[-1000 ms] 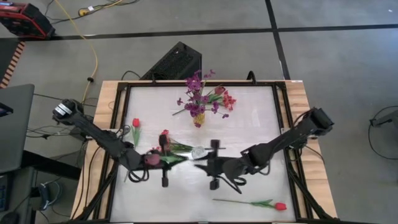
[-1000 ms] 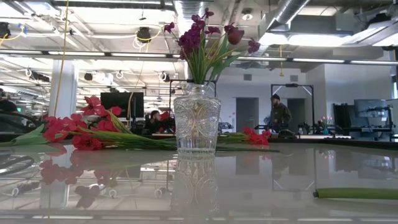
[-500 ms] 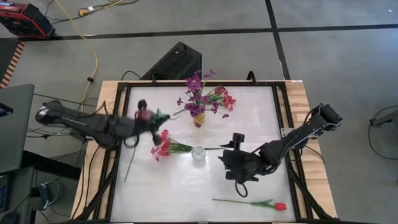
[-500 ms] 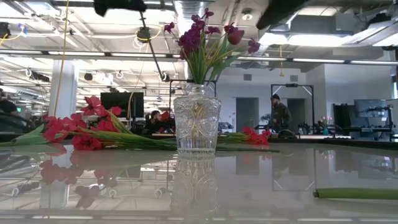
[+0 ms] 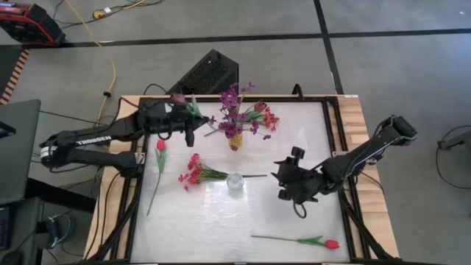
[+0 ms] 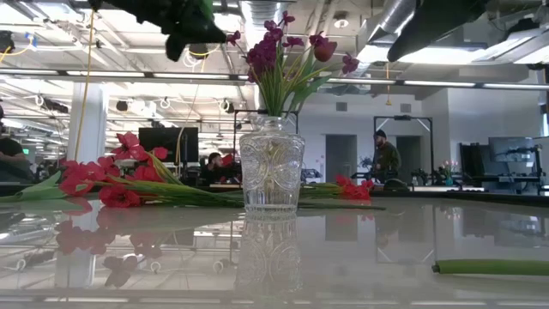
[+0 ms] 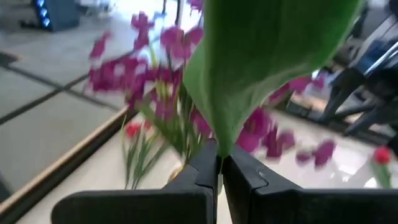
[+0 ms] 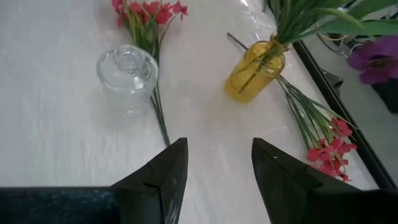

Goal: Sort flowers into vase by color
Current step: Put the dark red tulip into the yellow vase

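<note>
My left gripper (image 5: 188, 120) is over the table's far left, shut on a dark maroon tulip (image 5: 176, 98) with a green leaf (image 7: 261, 56). Just to its right stands a yellow vase (image 5: 234, 141) with purple flowers (image 5: 234, 110). An empty clear glass vase (image 5: 235, 181) stands mid-table just beside the stems of a red spray (image 5: 193, 174) that lies flat. Another red-pink spray (image 5: 269, 118) lies by the yellow vase. One red tulip (image 5: 160, 146) lies at the left, another (image 5: 331, 244) at the front right. My right gripper (image 8: 214, 163) hangs open right of the glass vase, holding nothing. My left gripper pinches the tulip at the base of its green leaf (image 7: 219, 160) between its two fingertips. The fingers come nearly level from the table's left. The bloom (image 5: 176, 98) stands off to the far side of the fingers, and the flower is lifted clear of the table.
The white tabletop (image 5: 221, 228) has a dark frame, with wooden borders (image 5: 364, 147) at left and right. A black box (image 5: 210, 73) stands on the floor behind the far edge. In the low view, a person (image 6: 384, 159) stands far back in the room.
My left gripper has swung from the near middle of the table up and to the far left, toward the yellow vase, carrying the maroon tulip clear of the table. My right gripper has drawn back from the middle toward the table's right edge.
</note>
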Available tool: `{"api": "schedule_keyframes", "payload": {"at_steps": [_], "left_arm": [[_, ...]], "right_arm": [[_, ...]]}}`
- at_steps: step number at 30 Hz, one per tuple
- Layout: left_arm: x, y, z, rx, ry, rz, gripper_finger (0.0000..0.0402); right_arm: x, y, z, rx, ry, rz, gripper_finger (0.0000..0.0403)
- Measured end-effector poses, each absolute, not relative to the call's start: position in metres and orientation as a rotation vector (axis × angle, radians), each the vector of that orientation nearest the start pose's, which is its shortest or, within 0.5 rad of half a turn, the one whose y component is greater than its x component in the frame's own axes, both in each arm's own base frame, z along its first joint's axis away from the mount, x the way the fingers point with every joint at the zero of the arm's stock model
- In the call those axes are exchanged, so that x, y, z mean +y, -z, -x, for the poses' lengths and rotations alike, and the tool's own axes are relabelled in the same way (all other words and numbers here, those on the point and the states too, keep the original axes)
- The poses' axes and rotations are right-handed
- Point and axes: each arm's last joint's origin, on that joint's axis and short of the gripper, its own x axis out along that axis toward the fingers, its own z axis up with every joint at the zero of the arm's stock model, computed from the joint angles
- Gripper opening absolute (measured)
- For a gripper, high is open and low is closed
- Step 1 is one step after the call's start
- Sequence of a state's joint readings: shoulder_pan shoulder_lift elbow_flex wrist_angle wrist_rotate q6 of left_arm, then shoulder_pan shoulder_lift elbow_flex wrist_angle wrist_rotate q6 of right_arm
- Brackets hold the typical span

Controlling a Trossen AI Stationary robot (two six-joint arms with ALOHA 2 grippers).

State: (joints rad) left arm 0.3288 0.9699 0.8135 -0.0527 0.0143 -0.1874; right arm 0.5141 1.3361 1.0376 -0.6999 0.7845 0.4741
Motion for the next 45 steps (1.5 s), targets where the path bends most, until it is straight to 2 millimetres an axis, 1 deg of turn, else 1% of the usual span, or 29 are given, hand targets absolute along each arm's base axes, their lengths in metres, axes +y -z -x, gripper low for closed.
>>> {"api": "schedule_keyframes", "payload": {"at_steps": [7, 13, 17, 22, 28, 30, 34, 41, 45], "left_arm": [[0.091, -0.317, -0.215, 0.143, -0.293, 0.282, 0.0], [0.111, -0.307, -0.224, 0.144, -0.255, 0.32, 0.0], [0.12, -0.303, -0.225, 0.149, -0.265, 0.328, 0.0], [0.124, -0.303, -0.223, 0.152, -0.276, 0.322, 0.0], [0.123, -0.304, -0.222, 0.148, -0.252, 0.318, 0.0], [0.123, -0.304, -0.222, 0.147, -0.249, 0.318, 0.0], [0.123, -0.305, -0.222, 0.14, -0.248, 0.315, 0.0], [0.123, -0.305, -0.222, 0.14, -0.248, 0.315, 0.0], [0.122, -0.305, -0.223, 0.137, -0.231, 0.323, 0.0]], "right_arm": [[0.095, -0.277, -0.225, 0.67, 0.443, 0.121, 0.019], [0.086, -0.275, -0.229, 0.682, 0.469, 0.148, 0.0187], [0.081, -0.275, -0.231, 0.689, 0.487, 0.155, 0.0187], [0.075, -0.276, -0.233, 0.695, 0.498, 0.166, 0.0187], [0.071, -0.276, -0.238, 0.686, 0.482, 0.133, 0.0187], [0.069, -0.27, -0.241, 0.681, 0.456, 0.146, 0.0187], [0.061, -0.248, -0.246, 0.65, 0.41, 0.13, 0.0187], [0.037, -0.214, -0.252, 0.459, 0.397, 0.066, 0.0187], [0.02, -0.202, -0.249, 0.356, 0.371, 0.017, 0.0187]]}}
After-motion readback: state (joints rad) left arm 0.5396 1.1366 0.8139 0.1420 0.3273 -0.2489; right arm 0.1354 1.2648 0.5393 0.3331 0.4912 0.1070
